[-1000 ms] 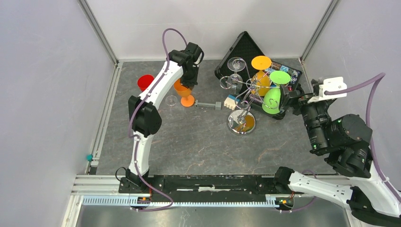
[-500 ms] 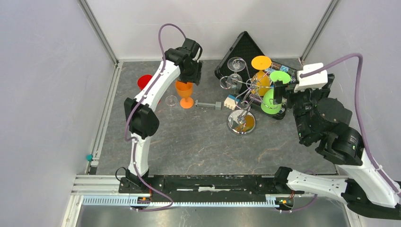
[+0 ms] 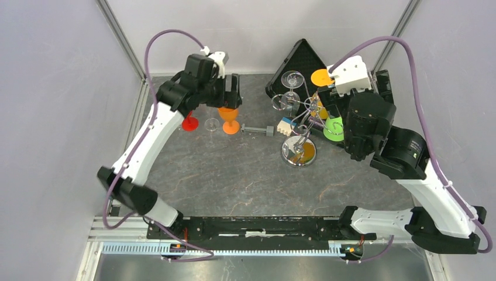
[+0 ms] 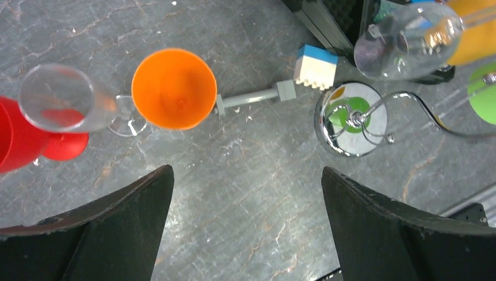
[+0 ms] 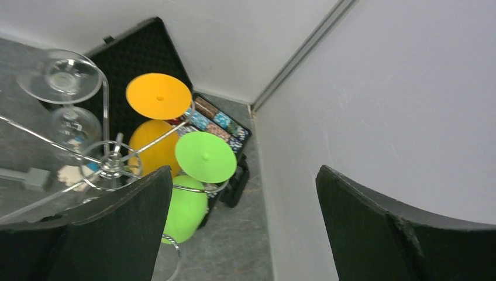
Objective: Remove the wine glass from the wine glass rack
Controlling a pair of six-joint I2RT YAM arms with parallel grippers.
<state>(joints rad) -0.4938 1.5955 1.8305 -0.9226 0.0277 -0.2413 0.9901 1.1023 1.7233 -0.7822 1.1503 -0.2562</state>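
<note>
Three hang bowl-down on the shiny curled-wire rack (image 4: 330, 132): clear glass (image 5: 58, 76), orange glass (image 5: 158, 96), green glass (image 5: 205, 157). Both spread wide, empty: left gripper (image 4: 245, 172), right gripper (image 5: 243, 170).

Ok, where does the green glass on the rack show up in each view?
Top external: green glass right of centre, half under the right arm.
Left wrist: a green sliver at the right edge.
Right wrist: left of centre, foot above bowl.
Shared landmark: the rack, seen in all three.
</note>
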